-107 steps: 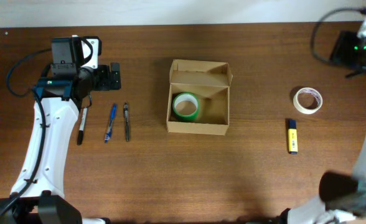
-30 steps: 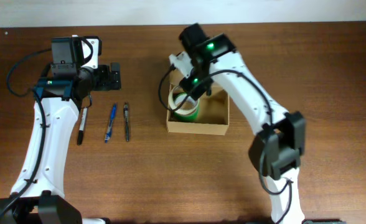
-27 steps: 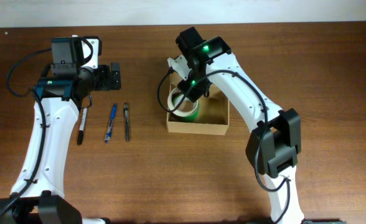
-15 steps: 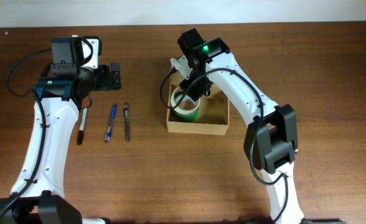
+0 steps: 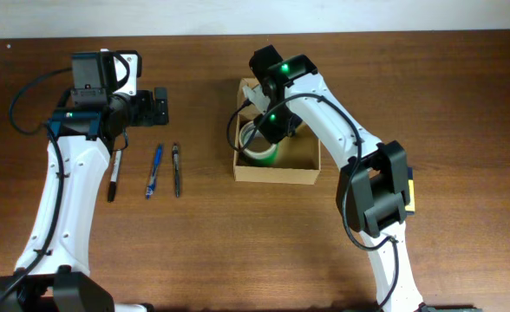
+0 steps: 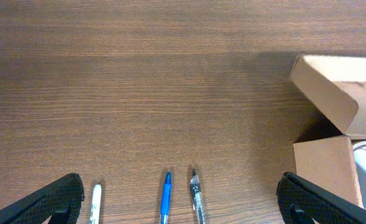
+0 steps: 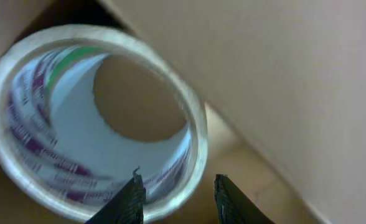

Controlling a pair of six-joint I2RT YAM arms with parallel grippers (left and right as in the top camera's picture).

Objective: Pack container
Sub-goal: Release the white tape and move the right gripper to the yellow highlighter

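Note:
The container [image 5: 277, 177] is a tan cardboard box with its flap lid open, at the table's middle. It also shows in the left wrist view [image 6: 325, 93] and fills the right wrist view [image 7: 282, 81]. A green tape roll [image 5: 271, 156] lies in its left half. A white tape roll with purple print [image 5: 247, 147] [image 7: 40, 162] rests tilted on it. My right gripper [image 5: 270, 128] [image 7: 177, 178] is down in the box, one finger inside the white roll and one outside its rim, with a gap showing. My left gripper [image 5: 156, 106] [image 6: 182, 186] is wide open and empty above the pens.
A black marker [image 5: 114, 173] [image 6: 96, 200], a blue pen [image 5: 154, 169] [image 6: 165, 199] and a clear pen [image 5: 176, 169] [image 6: 197, 199] lie left of the box. A yellow highlighter [image 5: 409, 189] is partly hidden behind the right arm.
The right arm came in from the right with the white tape roll and lowered it into the box onto the green roll. The left arm has not moved.

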